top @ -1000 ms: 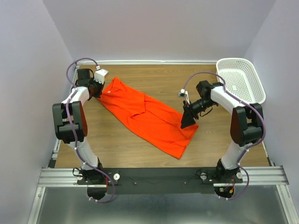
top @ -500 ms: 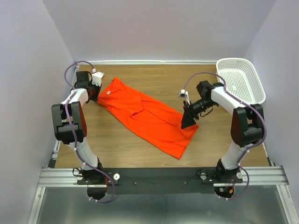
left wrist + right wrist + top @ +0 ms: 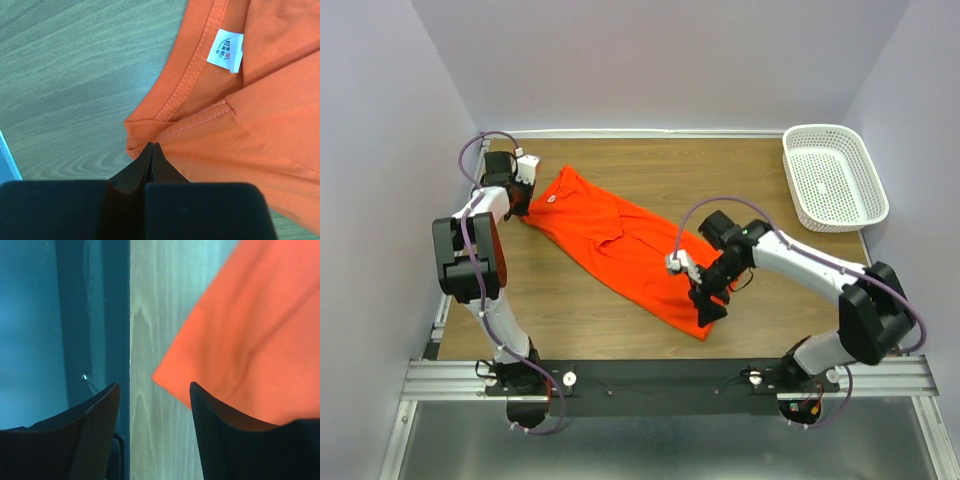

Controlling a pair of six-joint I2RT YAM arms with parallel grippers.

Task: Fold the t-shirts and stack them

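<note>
Diagonally across the bench [image 3: 750, 170]: one orange-red t-shirt [image 3: 620, 245], long axis from far left to near right, collar and white neck label [image 3: 226, 50] at the far-left end, hem toward the near edge. Beside the collar, left hand [image 3: 151, 148] pinched fully closed on a pucker of fabric. Over the near hem corner, right hand [image 3: 708, 305] spread open, gripping nothing, close to the bench's front edge. Bare wood right of the shirt, as far as the white basket [image 3: 830, 180] in the far-right corner. Since a second ago: right hand swung from the shirt's right edge down to that corner; left hand moved slightly left and down.
</note>
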